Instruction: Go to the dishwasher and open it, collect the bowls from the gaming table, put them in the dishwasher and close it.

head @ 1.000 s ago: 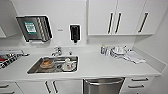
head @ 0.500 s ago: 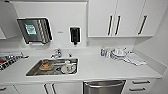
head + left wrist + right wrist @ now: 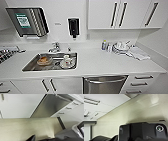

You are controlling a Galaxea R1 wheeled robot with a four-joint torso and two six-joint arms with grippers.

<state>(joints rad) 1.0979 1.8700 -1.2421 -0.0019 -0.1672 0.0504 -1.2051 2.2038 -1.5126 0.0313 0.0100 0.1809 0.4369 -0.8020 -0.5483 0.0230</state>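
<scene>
Kitchen counter and sink have slid a little leftward and grown in the head view since a second ago, which reads as your camera closing in and not as anything on the counter moving.

Head view: you face a white counter with a steel sink holding used dishes, a stack of crockery by the wall, and the dishwasher shut, its bar handle running along the top of the brushed steel front, directly ahead and low.

Left wrist view: the dishwasher front and its handle sit ahead of your left pincer, well apart from it, with pale flooring between. You cannot tell whether that pincer is released or clenched.

Right wrist view: flooring and white cabinet fronts lie beyond the right arm's dark plate; this pincer's state cannot be told either.

Judged from here, the risk is in the approach. Roll in too close and the door, which likely drops outward, could strike your base or jam against it. Reach for the handle off-centre and the pincer may slip off the smooth bar. The drawers beside the dishwasher carry similar bars, so a mistaken grab there is possible.
</scene>
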